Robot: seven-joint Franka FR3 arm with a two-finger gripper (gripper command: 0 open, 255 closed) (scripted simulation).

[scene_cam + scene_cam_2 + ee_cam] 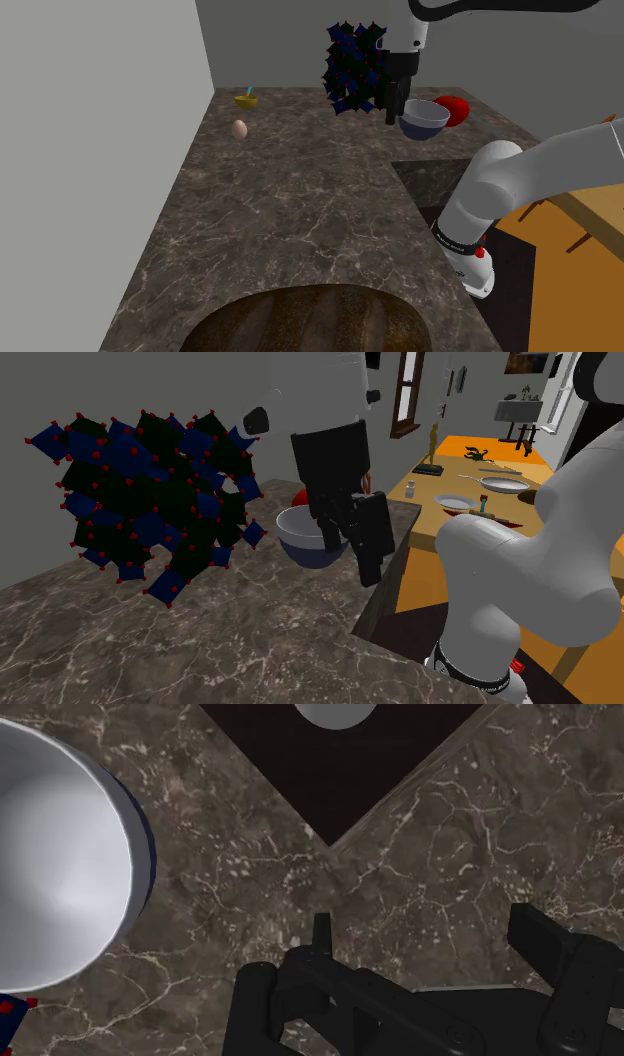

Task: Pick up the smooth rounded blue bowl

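In the shoulder view we begin far to the left of the gripper. There a small yellow dish and an egg sit on the marble counter, both well apart from the gripper. Just to the gripper's left in that view stands a spiky black-and-blue mass, close beside it.

The gripper hangs over the counter, pointing down. In the wrist view we see its two fingers standing wide apart with bare marble between them, so the jaws are open and grip nothing.

The bowl, blue outside and pale inside, sits on the counter just to the gripper's right in the shoulder view. In the wrist view it lies outside the fingers, off to one side, and a strip of marble separates it from the nearer finger.

To the right of the gripper, just past the bowl, we see a red thing. Nearer us on that side, a dark recess cuts into the counter.
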